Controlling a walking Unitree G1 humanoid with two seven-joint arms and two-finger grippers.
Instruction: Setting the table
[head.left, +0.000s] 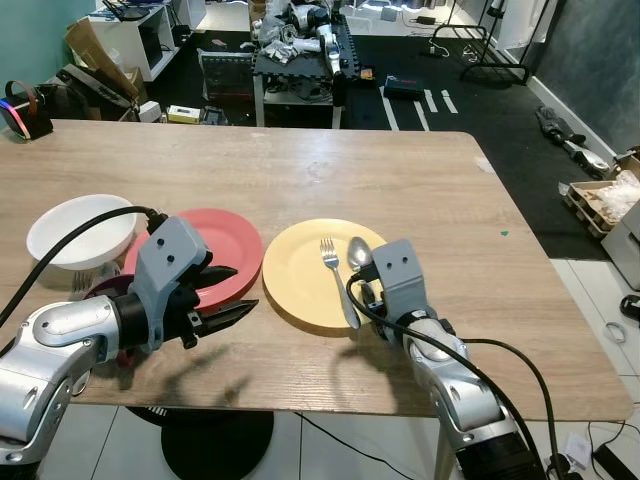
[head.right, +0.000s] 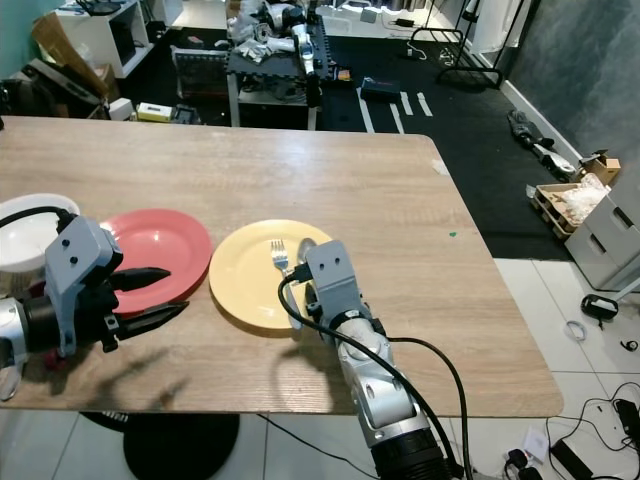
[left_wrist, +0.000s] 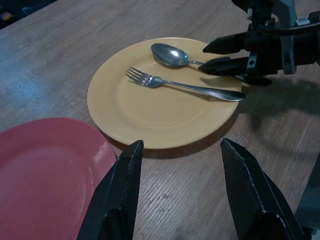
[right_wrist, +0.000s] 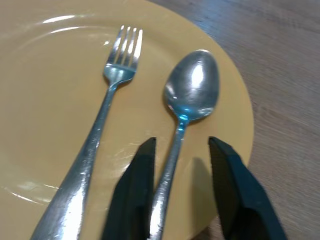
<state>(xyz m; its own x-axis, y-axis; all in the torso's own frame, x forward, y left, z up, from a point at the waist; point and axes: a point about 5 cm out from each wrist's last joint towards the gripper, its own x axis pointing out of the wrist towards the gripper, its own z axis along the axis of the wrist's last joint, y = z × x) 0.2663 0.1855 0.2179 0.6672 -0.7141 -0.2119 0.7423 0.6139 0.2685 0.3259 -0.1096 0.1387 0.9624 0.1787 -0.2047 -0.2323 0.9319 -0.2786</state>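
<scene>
Spanning the whole scene, the wooden tabletop (head.left: 420, 190) carries three dishes in a row ahead of the two end effectors. The yellow plate (head.left: 300, 275) lies directly in front of the right end effector (right_wrist: 177, 190), probably as one place setting, with the cutlery parked on it until each piece gets its spot. The red plate (head.left: 235, 245) sits just beyond the left end effector (head.left: 225, 295), rim close to the yellow one, and the white bowl (head.left: 75, 232) lies farther out to that end effector's left.

On the yellow plate, the fork (right_wrist: 107, 107) lies just to the left of the right end effector, tines pointing away from it. The spoon (right_wrist: 190, 95) lies alongside, its handle running back between the spread black fingers (right_wrist: 227, 185), which straddle it without yet pinching. This looks like the approach to a grasp on the spoon handle.

The right arm reaches forward low over the near table edge, wrist level with the plate rim. The left arm is bent across the near edge, its end effector hovering above the tabletop with fingers spread, holding nothing and aimed toward the yellow plate.
</scene>
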